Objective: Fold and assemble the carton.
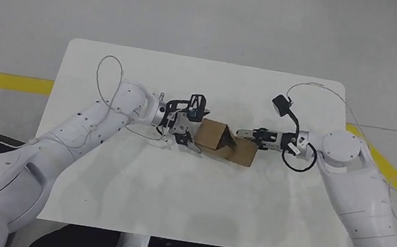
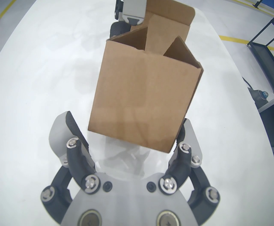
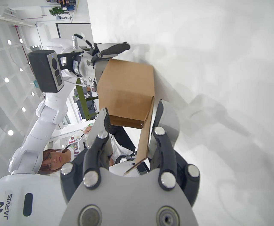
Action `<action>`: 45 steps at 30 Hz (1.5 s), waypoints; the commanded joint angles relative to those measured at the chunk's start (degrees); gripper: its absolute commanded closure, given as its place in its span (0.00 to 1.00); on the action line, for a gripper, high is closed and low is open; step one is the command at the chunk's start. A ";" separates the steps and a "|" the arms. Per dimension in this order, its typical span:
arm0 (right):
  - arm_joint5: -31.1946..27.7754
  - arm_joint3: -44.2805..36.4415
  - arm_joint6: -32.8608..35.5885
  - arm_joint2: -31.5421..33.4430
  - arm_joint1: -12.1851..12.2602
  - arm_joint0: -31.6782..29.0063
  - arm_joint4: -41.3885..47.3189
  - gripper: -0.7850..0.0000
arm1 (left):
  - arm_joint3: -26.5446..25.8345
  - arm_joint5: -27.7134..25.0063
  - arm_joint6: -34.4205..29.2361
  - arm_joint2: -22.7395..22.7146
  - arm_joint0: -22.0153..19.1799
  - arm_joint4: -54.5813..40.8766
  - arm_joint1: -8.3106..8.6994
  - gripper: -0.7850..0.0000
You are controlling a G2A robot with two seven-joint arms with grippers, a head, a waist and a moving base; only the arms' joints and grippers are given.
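Top view: carton (image 1: 220, 136) at left gripper (image 1: 194, 129)

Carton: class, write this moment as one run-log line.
carton: lying between both arms, one end unfolded | left end effector: open, straddling one end | right end effector: open, flap in its gap

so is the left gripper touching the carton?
Cannot tell. Left wrist view: left gripper open around carton, gap at one finger, carton edge overlapping the other.
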 commanded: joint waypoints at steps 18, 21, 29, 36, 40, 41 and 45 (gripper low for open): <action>0.18 2.72 4.26 7.26 2.90 -3.41 -2.81 0.21 | -1.91 0.00 -1.40 0.27 0.08 -0.59 -0.07 0.00; -0.10 1.24 4.69 7.28 2.93 -5.17 -0.58 0.24 | -1.83 0.00 -1.69 0.46 0.00 -0.77 -0.29 0.00; 0.50 -0.59 4.25 4.78 2.63 -7.30 0.21 0.27 | -1.27 0.00 -1.93 1.29 -0.40 -1.01 -0.99 0.00; 0.49 -0.56 4.47 1.85 2.03 -6.27 0.49 0.49 | -0.42 0.00 -1.74 2.03 -0.79 -1.10 -1.56 0.00; 0.38 0.20 3.66 0.03 1.53 -5.21 0.36 0.64 | -0.06 0.00 -1.60 2.42 -1.01 -1.16 -1.85 0.00; 0.39 0.39 3.50 -0.28 1.45 -4.91 0.29 0.68 | 0.02 0.00 -1.53 2.48 -1.06 -1.15 -1.90 0.00; 0.54 0.55 2.67 -1.22 1.20 -3.49 -0.81 0.72 | 0.23 0.00 -1.33 2.68 -1.29 -0.96 -2.00 0.00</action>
